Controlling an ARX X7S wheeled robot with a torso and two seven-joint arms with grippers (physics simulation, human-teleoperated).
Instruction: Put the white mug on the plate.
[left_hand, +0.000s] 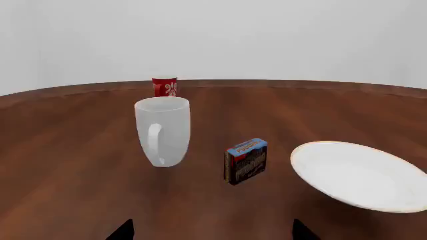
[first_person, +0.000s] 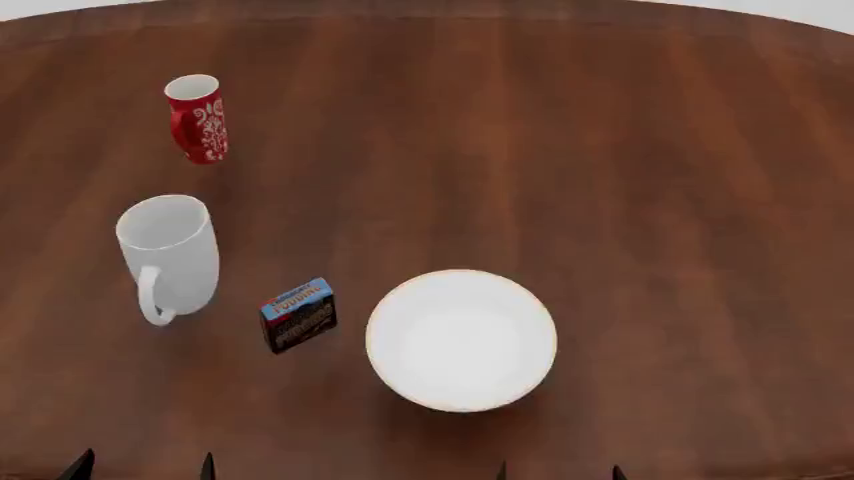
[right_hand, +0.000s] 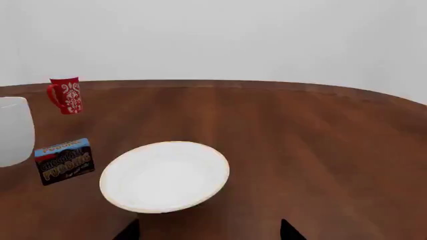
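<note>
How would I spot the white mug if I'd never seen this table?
Start at the plate near the table's front. Left of it stands a small box, and left again the white mug. It is plain and bigger than the patterned red mug behind it.

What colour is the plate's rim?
Thin gold-yellow, around the white plate; clearest in the head view.

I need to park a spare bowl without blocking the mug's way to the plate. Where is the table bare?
Bare: the whole stretch right of the plate and the far middle beyond it. Crowded: the left, where the red mug, white mug and pudding box stand close, the box between white mug and plate.
</note>
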